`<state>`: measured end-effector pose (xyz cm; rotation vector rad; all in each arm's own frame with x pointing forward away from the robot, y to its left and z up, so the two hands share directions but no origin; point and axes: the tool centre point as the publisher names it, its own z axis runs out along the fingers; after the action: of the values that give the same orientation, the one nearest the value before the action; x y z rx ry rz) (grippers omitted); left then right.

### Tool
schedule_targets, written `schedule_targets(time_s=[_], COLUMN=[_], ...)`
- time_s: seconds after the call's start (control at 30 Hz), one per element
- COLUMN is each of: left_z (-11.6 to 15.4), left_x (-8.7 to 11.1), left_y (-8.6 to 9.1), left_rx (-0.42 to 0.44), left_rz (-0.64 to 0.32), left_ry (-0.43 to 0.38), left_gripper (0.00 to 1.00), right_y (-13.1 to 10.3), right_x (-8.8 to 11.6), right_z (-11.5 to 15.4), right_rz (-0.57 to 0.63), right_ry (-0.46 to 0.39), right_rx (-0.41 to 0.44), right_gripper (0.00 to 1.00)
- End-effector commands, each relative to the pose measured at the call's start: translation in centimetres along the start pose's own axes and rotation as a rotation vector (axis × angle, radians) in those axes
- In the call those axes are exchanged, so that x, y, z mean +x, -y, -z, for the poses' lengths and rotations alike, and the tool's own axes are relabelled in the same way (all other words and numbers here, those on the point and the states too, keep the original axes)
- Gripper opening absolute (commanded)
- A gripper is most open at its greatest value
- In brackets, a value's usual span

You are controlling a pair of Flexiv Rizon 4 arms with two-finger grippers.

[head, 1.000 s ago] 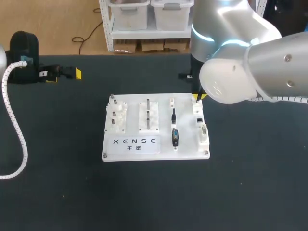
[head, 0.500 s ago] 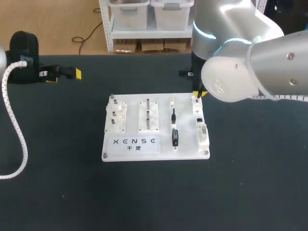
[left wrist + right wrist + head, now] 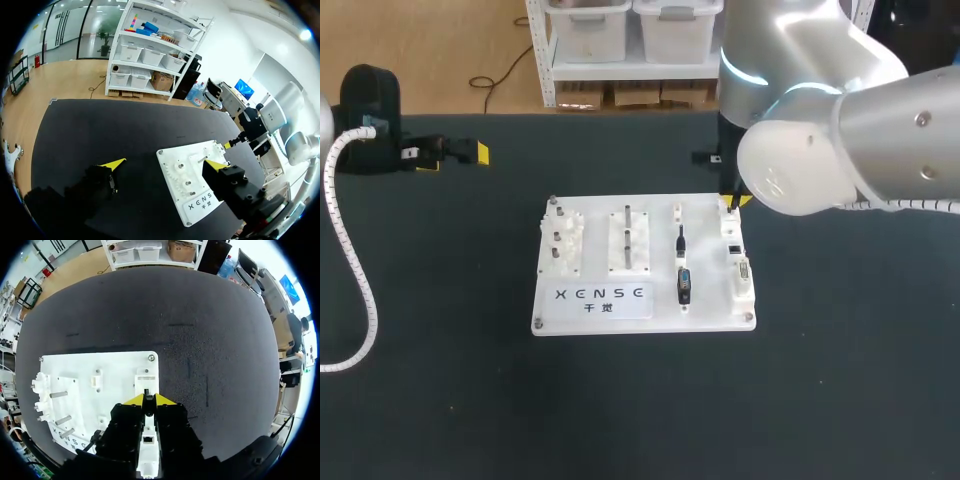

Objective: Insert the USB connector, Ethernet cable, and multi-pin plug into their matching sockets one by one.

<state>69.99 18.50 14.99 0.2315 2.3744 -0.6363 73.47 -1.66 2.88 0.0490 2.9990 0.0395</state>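
A white board [image 3: 600,316] lies mid-table. Along its right edge runs a white socket block [image 3: 742,272]. My right gripper [image 3: 733,201] hangs over the board's far right corner. In the right wrist view, the right gripper [image 3: 146,399] is shut on a thin black USB connector [image 3: 146,392], which is just over the end socket [image 3: 146,380]. A black cable plug [image 3: 681,240] and a black-and-blue plug [image 3: 684,286] rest in holders left of the sockets. My left gripper [image 3: 455,157] stays open and empty at the far left, well clear of the board [image 3: 167,156].
White peg fixtures [image 3: 629,238] and small gear posts [image 3: 563,240] stand on the board's left half. A coiled white hose [image 3: 355,270] curves over the table's left side. Bare black tabletop [image 3: 620,410] surrounds the board.
My right gripper wavered very slightly over the board's far right corner. Nothing else moved.
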Motion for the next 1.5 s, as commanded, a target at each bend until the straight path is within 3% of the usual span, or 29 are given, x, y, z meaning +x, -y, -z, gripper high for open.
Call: schedule_targets(time_s=[0.03,1.5], left_z=[0.0,0.0], left_x=[0.0,0.0], left_y=[0.0,0.0], left_rx=[0.0,0.0], left_rz=[0.0,0.0], left_ry=[0.0,0.0], left_gripper=[1.0,1.0], right_y=[0.04,-0.35], right_x=[-0.12,-0.47], right_z=[-0.32,-1.31], right_rz=[-0.002,0.002], right_ry=[-0.002,-0.015], right_rx=[0.003,0.006], right_gripper=[0.0,0.0])
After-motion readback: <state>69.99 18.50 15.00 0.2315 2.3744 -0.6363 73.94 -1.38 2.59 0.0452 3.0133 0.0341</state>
